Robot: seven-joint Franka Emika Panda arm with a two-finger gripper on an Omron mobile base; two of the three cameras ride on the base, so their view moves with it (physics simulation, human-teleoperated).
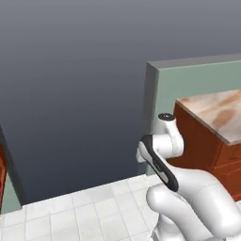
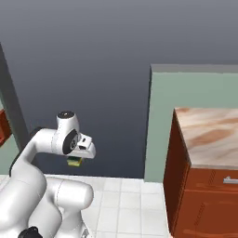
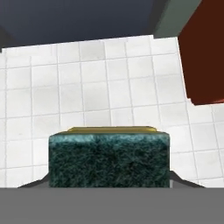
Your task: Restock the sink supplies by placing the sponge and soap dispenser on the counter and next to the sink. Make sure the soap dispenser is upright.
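Gripper (image 2: 74,161) is clamping the sponge (image 3: 109,160) between its part-closed fingers, carrying it above the white tiled floor (image 3: 109,78), well away from the counter (image 2: 211,135). Transport is underway, I'd say; next it's needing to travel along that marbled top to find the sink.

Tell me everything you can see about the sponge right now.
The sponge is a small rectangular block with a yellow body and a dark green, rough-looking scrub layer. In the hand view the green face fills the foreground, with a thin yellow edge showing along its top. It sits in the gripper, held off the ground over the white tiled floor, not on the counter. In the right base view it shows as a small yellow-green bit tucked under the hand. Its far side is hidden.
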